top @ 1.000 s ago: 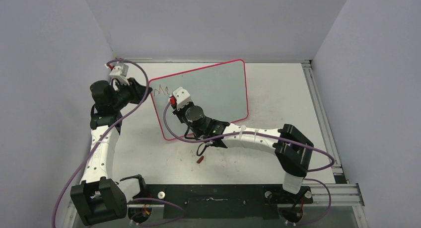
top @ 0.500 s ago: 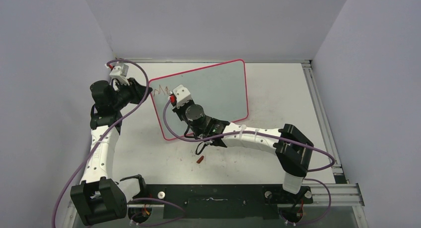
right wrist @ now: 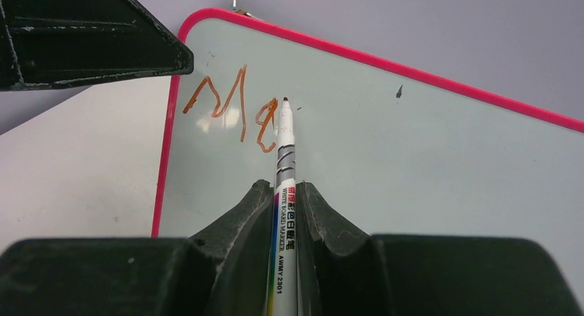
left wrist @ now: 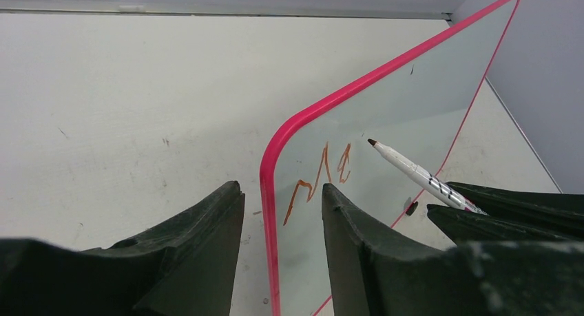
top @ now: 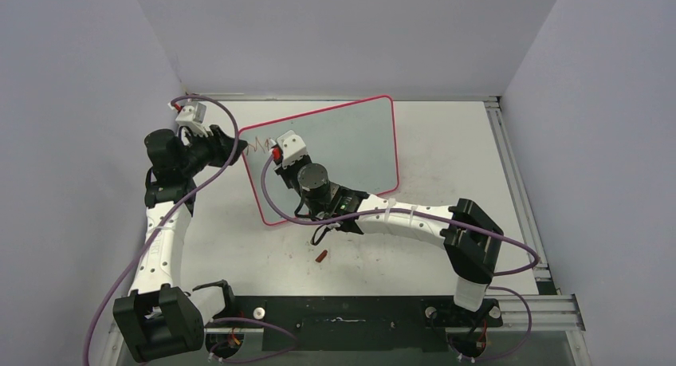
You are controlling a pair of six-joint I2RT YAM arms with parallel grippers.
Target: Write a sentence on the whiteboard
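The whiteboard (top: pixel 343 143) stands tilted on the table, pale grey with a pink rim (left wrist: pixel 275 158). The sentence (right wrist: pixel 231 109) is two shaky red-brown letters near the board's upper left corner, also visible in the left wrist view (left wrist: pixel 324 175). My right gripper (right wrist: pixel 282 185) is shut on a white marker (right wrist: pixel 284 158). The marker's tip sits just right of the second letter; contact with the board I cannot tell. My left gripper (left wrist: pixel 282 186) straddles the board's left edge, open, with a gap between the rim and each finger. Seen from above, it sits at the board's left corner (top: pixel 233 147).
A small red marker cap (top: pixel 321 255) lies on the table in front of the board. Grey walls enclose the table, and an aluminium rail (top: pixel 510 167) runs along its right side.
My left jaws have eased apart around the board's rim. The right wrist has turned slightly and carried the marker a little further up along the writing.
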